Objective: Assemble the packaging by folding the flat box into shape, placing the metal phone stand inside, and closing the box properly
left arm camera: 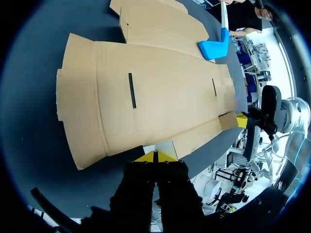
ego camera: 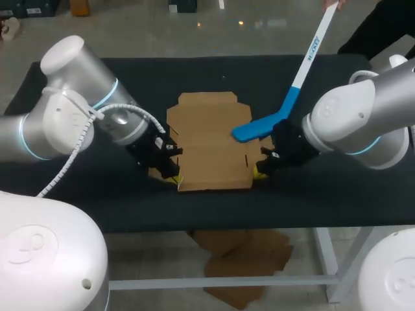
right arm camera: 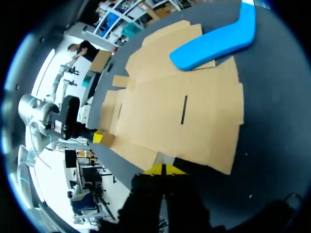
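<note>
The job is barely begun, by my judgement: the box (ego camera: 211, 149) lies mostly flat in the middle of the table (ego camera: 130, 201), only the near wall is being raised, and the phone stand is not in view. The left gripper (ego camera: 175, 177) sits at the near left corner of the cardboard with its yellow tips pressed together against a small flap; the right gripper (ego camera: 260, 172) sits likewise at the near right corner, tips together. Whether either nips the cardboard I cannot tell. A person's blue stick (ego camera: 256, 128) rests its blade on the far right part of the sheet. Most of the folding, loading the stand and closing all remain.
</note>
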### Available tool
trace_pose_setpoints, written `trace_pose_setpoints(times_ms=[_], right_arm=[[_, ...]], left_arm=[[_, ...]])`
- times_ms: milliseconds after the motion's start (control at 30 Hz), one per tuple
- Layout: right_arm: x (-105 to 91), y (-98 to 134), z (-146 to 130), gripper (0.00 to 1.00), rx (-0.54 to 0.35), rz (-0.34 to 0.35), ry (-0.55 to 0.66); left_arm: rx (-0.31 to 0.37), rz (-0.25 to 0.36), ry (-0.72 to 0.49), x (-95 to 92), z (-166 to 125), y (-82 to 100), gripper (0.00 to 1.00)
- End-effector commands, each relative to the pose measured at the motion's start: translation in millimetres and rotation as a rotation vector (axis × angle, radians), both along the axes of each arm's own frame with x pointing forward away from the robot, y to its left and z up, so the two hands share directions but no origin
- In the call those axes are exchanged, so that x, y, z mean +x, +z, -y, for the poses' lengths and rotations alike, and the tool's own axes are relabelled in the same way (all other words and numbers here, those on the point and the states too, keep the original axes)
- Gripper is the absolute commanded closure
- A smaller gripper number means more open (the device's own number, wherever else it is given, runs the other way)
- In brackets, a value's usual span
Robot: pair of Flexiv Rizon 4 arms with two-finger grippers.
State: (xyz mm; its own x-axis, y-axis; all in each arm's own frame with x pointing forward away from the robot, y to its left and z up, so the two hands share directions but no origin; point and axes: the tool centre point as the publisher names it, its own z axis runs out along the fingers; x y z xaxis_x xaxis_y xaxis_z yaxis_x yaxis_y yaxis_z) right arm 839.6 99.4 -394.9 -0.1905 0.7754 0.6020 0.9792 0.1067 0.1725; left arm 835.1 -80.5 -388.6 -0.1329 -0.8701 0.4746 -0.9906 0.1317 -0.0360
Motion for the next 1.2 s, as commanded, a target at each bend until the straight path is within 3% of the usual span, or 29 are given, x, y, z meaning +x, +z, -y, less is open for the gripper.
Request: trace_pose_setpoints(times_ms=[33, 467, 1033, 1200], right_arm=[[0.7, -1.4, -1.5, 1.00, -0.021, -0.021, -0.020], [5.7, -2.5, -3.0, 1.00, -0.054, -0.079, -0.078], [2.4, -3.0, -18.3, 1.00, -0.125, -0.061, -0.085], [0.4, -4.5, -21.6, 1.00, -0.152, -0.056, -0.092]], left_arm=[[0.008, -0.001, 0.001, 0.0, 2.1, 0.4, 1.00], [0.012, 0.003, -0.002, -2.4, 4.0, 1.0, 1.00], [0.039, 0.016, -0.011, -8.5, 16.0, 0.0, 1.00], [0.064, 0.046, 0.012, -13.3, 20.4, -1.5, 1.00]])
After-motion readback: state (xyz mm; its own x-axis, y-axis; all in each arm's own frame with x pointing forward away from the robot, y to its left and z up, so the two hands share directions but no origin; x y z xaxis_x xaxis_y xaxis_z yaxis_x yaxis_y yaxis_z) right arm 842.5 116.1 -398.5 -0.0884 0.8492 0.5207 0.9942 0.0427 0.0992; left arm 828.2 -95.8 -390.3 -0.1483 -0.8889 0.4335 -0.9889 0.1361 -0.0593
